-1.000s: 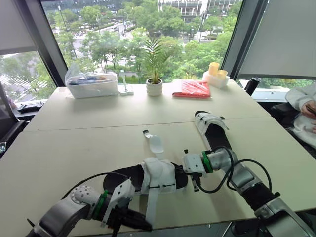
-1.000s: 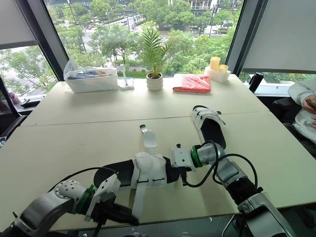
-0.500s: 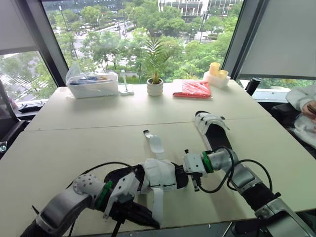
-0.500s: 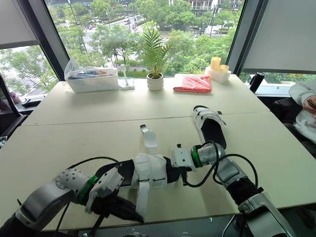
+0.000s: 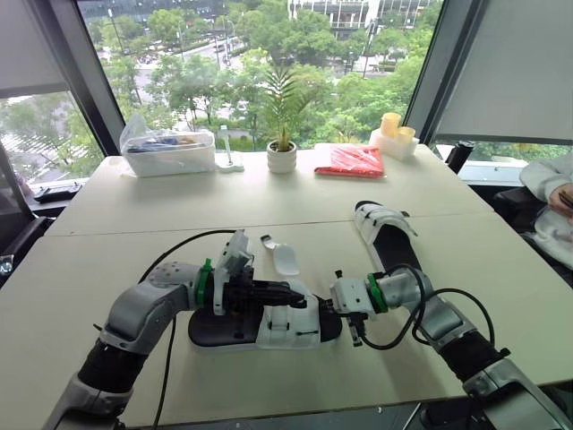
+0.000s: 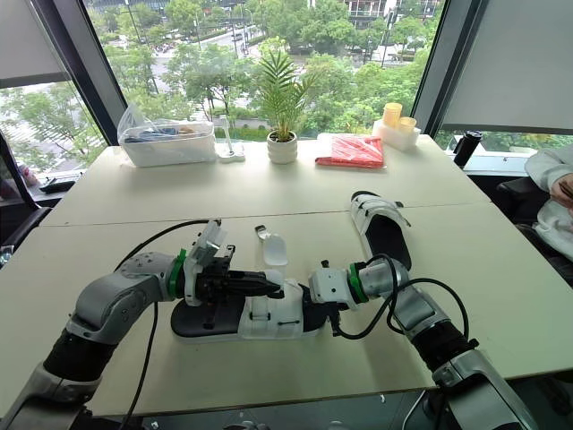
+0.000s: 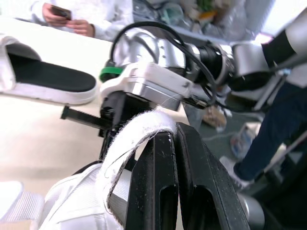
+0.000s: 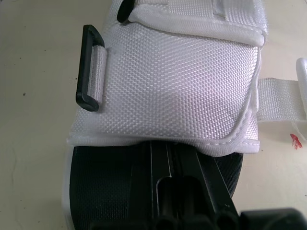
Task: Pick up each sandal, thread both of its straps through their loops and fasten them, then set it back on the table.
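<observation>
The near sandal, black sole with a white upper, lies flat at the table's front centre. My left gripper hovers over its upper, shut on the end of a white strap folded across it. From the right, my right gripper is shut on the sandal's end, its fingers lying on the black footbed. A black loop sits on the upper's side. The second sandal rests further back on the right. A white strap piece with a dark buckle lies just beyond the near sandal.
Along the far edge stand a clear plastic box, a potted plant, a red packet and yellow cups. A person sits at the right edge. Black cables trail from both wrists.
My left arm swung up from the table's front edge and over the sandal, carrying the hanging strap across the upper. The right gripper and sandal stayed put.
</observation>
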You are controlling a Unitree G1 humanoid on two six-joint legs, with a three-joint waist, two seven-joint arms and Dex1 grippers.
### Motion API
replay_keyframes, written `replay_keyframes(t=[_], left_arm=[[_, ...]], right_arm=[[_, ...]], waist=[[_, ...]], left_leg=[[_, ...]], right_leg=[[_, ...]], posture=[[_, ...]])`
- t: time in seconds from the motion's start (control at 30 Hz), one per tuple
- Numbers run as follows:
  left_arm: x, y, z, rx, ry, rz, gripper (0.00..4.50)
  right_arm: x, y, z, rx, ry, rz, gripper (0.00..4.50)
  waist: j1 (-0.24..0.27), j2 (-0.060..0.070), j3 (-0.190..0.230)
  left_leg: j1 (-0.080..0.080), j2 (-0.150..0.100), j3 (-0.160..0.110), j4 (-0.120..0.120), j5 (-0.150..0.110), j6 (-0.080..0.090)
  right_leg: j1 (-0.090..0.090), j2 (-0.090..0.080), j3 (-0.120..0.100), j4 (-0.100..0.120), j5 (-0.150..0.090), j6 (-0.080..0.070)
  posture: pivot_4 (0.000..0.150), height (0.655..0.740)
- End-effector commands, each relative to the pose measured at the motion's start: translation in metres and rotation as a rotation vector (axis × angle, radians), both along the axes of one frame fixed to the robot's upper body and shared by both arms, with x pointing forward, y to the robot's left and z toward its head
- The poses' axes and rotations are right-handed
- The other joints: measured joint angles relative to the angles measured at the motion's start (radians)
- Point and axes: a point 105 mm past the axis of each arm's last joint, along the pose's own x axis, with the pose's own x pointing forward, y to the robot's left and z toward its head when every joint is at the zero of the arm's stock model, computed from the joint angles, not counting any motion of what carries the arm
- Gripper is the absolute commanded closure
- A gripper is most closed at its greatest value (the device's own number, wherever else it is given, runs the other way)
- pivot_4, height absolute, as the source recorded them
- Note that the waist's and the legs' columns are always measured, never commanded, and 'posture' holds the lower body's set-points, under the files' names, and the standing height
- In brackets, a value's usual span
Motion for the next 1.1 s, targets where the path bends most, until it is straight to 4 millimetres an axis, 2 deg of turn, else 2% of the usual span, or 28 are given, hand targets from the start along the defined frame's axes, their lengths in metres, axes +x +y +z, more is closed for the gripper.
replay_keyframes(t=[0.03,0.23,0.57,0.8,1.1], left_arm=[[0.012,0.010,0.027,-0.098,-0.062,0.097,4.44],[0.026,0.017,0.033,-0.155,-0.040,0.198,4.44],[0.021,0.012,0.010,-0.120,0.041,0.152,4.44],[0.034,0.008,0.005,-0.123,0.051,0.163,4.44],[0.047,0.003,-0.012,-0.117,0.090,0.148,4.44]], right_arm=[[-0.008,-0.016,-0.038,-0.143,0.115,-0.039,4.50],[-0.008,-0.017,-0.038,-0.147,0.115,-0.039,4.50],[-0.007,-0.017,-0.037,-0.148,0.114,-0.036,4.50],[-0.008,-0.016,-0.037,-0.148,0.114,-0.036,4.50],[-0.008,-0.016,-0.037,-0.145,0.113,-0.040,4.50]], waist=[[0.000,0.000,0.000],[0.013,0.000,0.000],[0.022,0.000,0.000],[0.022,0.000,0.000],[0.023,0.000,0.000]], left_leg=[[0.000,0.000,0.000,0.000,0.000,0.000],[0.000,0.000,0.000,0.000,0.000,-0.001],[0.000,-0.001,0.000,0.001,0.001,-0.001],[0.000,-0.001,0.000,0.001,0.001,-0.001],[0.000,-0.001,0.000,0.001,0.001,-0.001]], right_leg=[[0.000,0.000,0.000,0.000,0.000,0.000],[0.000,0.000,0.000,0.000,0.000,0.000],[0.000,0.000,0.000,0.000,0.000,0.000],[0.001,0.000,0.000,0.000,0.000,0.000],[0.001,0.000,0.000,0.000,0.001,0.001]], posture=[[0.150,0.7400],[0.150,0.7400],[0.150,0.7400],[0.150,0.7400],[0.150,0.7400]])
